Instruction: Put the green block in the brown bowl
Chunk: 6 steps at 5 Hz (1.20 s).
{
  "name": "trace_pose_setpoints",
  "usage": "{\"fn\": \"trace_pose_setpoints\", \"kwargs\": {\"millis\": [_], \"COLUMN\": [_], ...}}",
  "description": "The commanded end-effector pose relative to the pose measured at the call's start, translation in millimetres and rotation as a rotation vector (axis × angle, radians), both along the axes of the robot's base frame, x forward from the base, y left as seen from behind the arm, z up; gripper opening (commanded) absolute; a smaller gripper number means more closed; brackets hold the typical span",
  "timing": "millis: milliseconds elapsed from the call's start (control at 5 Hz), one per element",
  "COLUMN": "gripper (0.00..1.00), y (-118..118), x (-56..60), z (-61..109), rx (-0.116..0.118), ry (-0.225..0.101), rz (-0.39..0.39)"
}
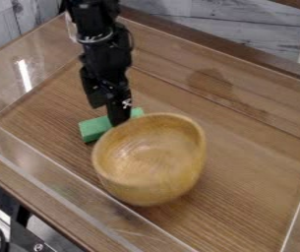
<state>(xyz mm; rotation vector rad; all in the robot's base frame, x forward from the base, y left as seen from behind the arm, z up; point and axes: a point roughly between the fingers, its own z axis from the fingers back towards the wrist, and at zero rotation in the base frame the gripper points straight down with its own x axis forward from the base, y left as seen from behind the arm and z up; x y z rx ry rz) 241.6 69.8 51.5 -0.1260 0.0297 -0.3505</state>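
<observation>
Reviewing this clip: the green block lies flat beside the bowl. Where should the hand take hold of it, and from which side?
Across its narrow width, near the exposed end away from the bowl, coming straight down from above. The block is a flat bar lying on the table, so only its long edges offer opposing faces, and its other end sits close against the bowl's wall. The hand already hangs over it, open.

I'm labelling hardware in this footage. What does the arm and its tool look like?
The arm is black throughout, a chunky column of blocky segments with a few pale glints near its upper part. It narrows to a dark tool with slim black fingers. No cables or readable markings can be made out.
</observation>
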Motion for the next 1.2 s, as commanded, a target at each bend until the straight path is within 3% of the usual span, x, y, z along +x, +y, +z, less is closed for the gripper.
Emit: {"fn": "trace_pose_setpoints", "kwargs": {"millis": [0, 200, 800, 1000], "gripper": [1.00, 0.00, 0.00, 0.00], "y": [2, 2, -3, -5], "x": [4.5, 4.5, -7.5, -8.8], "z": [-5.2, -10.4, 12.2, 20.4], "rx": [0.009, 0.003, -0.034, -0.040], "ry": [-0.045, -0.046, 0.020, 0.026], "rz": [-0.027, -0.024, 0.044, 0.050]}}
